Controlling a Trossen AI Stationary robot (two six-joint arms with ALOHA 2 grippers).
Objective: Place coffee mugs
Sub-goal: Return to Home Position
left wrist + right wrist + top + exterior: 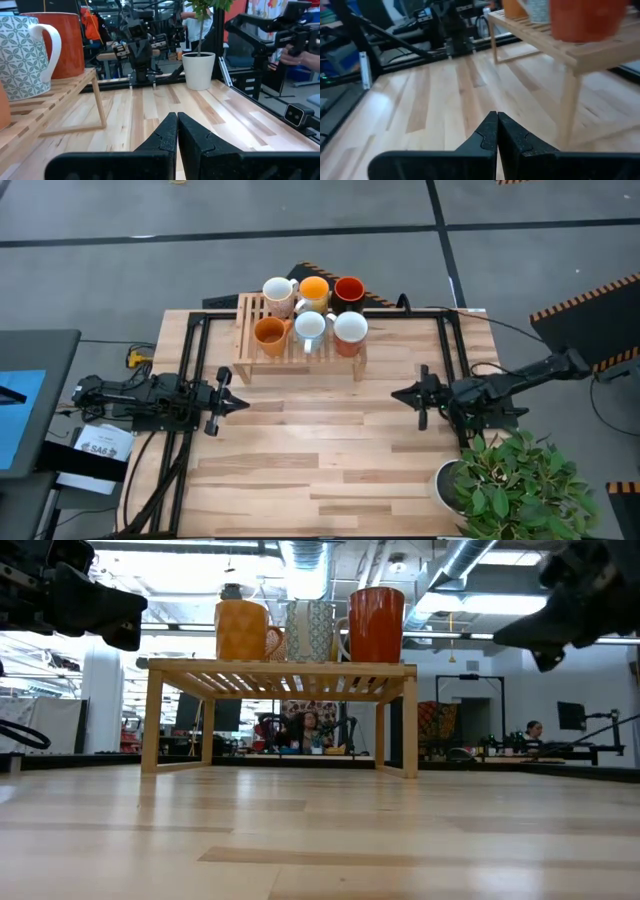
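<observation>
table [330, 470]: pale wood planks, black frame rails [190, 360] running near to far along both sides.
near right corner: green plant [520, 480] in a white pot.
left arm [150, 400]: is raised at the left edge, mid-depth, pointing at the table centre.
left jaws: closed, tips pressed together, holding nothing.
right arm [500, 385]: at the right edge, mid-depth, facing the left arm, well apart from it.
right jaws: closed, empty.
centre strip between the arms: bare planks.
shelf [243, 330]: slatted wood on legs, at the middle of the far edge.
coffee mugs [310, 326]: six, all upright on the shelf top, two rows of three, close together.
nearer row, left to right: orange mug [241, 630], patterned mug [310, 630], red-orange mug [377, 625].
farther row: pale patterned, light orange, red.
floor [100, 270]: grey, dark tape lines, hazard-stripe marks beyond the far edge and off to the right.
room beyond: open workshop, ceiling ducts and strip lights, desks with gear, a seated person [533, 730] at far right.
</observation>
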